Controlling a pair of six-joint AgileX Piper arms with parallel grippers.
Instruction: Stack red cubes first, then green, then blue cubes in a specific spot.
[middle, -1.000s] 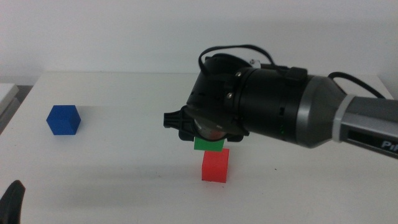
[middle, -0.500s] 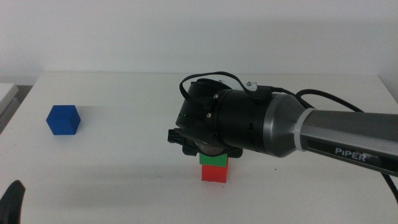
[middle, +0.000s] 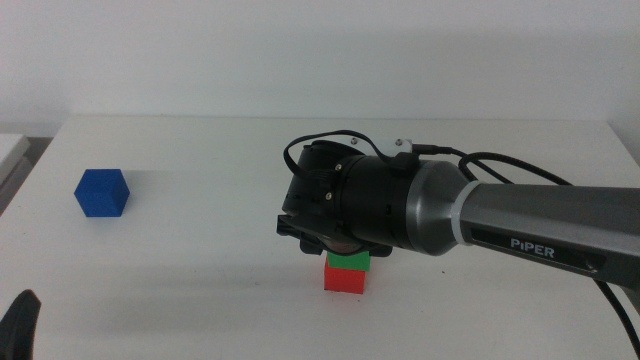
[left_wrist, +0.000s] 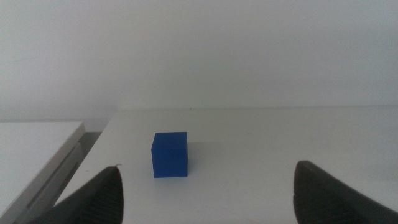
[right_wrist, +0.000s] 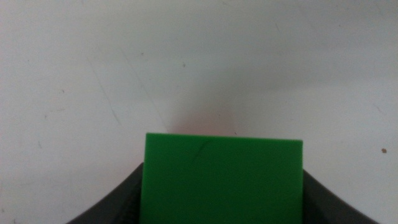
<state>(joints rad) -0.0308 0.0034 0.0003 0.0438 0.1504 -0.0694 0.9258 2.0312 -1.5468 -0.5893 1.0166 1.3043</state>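
Cubes number three on the one white surface (middle: 200, 230), with the red cube (middle: 344, 279) as landmark: one green cube (middle: 348, 261) sits directly on it, clamped by the right pincer (middle: 335, 245). One blue cube (middle: 102, 192) stands well apart to the red cube's left. The left pincer (left_wrist: 208, 193) waits near the blue cube, jaws spread wide apart.

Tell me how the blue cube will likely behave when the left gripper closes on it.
The blue cube looks solid with flat, matte faces, so it should probably stay rigid and grip without much slipping. Sitting flat on the white table, it seems more likely to slide than roll if nudged. The left gripper is open before it; the right gripper holds the green cube.
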